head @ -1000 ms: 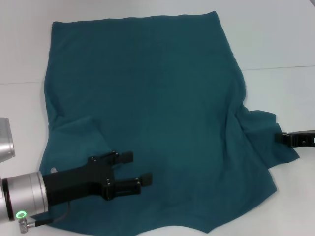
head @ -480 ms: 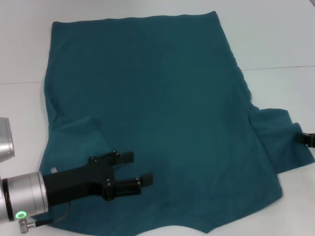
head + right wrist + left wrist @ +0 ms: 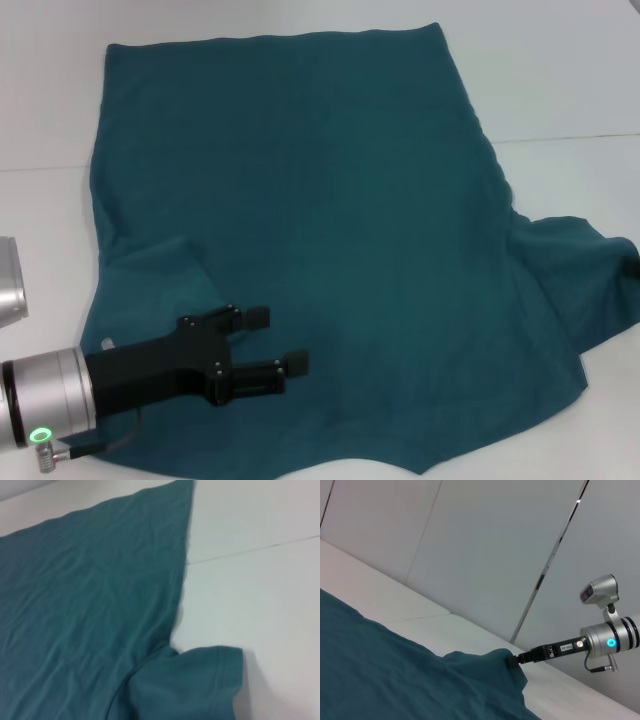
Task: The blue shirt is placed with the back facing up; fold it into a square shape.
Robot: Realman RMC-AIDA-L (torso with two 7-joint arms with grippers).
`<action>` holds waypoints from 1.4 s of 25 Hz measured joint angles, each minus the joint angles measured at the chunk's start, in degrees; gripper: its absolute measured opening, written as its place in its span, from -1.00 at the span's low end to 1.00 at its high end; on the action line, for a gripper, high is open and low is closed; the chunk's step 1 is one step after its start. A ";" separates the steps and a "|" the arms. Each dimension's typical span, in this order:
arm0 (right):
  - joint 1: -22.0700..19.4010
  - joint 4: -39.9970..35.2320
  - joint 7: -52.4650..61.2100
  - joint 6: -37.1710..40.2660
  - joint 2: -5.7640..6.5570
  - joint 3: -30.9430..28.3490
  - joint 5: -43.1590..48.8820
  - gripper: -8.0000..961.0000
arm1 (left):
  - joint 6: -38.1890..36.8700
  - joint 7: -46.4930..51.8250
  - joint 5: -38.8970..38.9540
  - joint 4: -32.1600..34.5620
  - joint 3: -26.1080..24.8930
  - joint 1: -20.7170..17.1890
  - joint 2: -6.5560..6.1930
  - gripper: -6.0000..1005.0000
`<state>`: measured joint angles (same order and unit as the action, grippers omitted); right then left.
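The right end effector [image 3: 512, 661] is gripping the sleeve of the large teal-blue soft-fabric shirt [image 3: 300, 200], drawing it outward; the shirt is lying spread across the white worktop [image 3: 560, 80]. The left end effector [image 3: 282, 342] is hovering, fingers spread, over the near left sleeve (the closer arm there).

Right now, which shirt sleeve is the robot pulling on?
The blue shirt's right sleeve, stretched outward by the right gripper; the left sleeve lies folded inward.
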<state>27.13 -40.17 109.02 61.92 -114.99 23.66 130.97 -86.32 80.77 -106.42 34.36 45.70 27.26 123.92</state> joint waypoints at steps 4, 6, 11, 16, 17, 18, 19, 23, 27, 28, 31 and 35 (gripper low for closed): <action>0.22 0.00 -0.14 -1.10 -0.03 -0.54 -0.07 -0.96 | 0.05 0.00 -0.02 0.01 0.00 -0.09 0.00 0.89; 0.24 0.00 -0.14 -1.76 -0.04 -0.57 -0.28 -0.96 | 0.07 0.00 -0.07 0.01 0.00 -0.11 0.00 0.89; 0.35 0.00 -0.14 -3.05 -0.03 -0.65 -0.74 -0.96 | 0.12 0.00 -0.10 0.01 0.00 -0.11 0.00 0.89; 0.38 0.00 -0.05 -3.13 0.17 -0.65 -1.43 -0.96 | 0.20 0.00 -0.10 0.01 0.00 -0.11 0.00 0.89; 0.38 0.00 0.06 -3.13 0.23 -0.65 -1.43 -0.96 | 0.21 0.00 -0.09 0.01 0.00 -0.11 0.00 0.89; 0.38 0.00 0.23 -3.15 0.32 -0.65 -1.43 -0.96 | 0.21 0.00 -0.10 0.01 0.00 -0.11 0.00 0.89; 0.38 0.00 0.37 -3.22 0.40 -0.65 -1.43 -0.96 | 0.20 0.00 -0.10 0.01 0.00 -0.11 0.00 0.89; 0.16 0.00 0.66 -3.63 0.63 -0.96 -1.44 -0.96 | 0.15 0.00 -0.10 0.01 0.00 -0.11 0.00 0.89; 0.04 0.00 0.66 -4.00 0.66 -1.17 -1.43 -0.96 | 0.13 0.00 -0.12 -0.05 0.00 -0.11 0.00 0.89; 0.02 0.00 0.66 -4.07 0.66 -1.17 -1.43 -0.96 | 0.14 0.00 -0.16 -0.07 0.00 -0.11 0.00 0.89; -0.04 0.00 0.66 -3.97 0.67 -1.21 -1.43 -0.96 | 0.16 0.00 -0.21 -0.13 0.00 -0.08 0.00 0.89; -0.02 0.00 0.35 -2.75 0.62 -1.25 -1.43 -0.96 | 0.13 0.00 -0.24 -0.17 0.00 0.05 0.00 0.89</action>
<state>27.10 -40.17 109.37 59.16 -114.37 22.41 129.54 -86.19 80.77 -106.66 34.19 45.70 27.32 123.93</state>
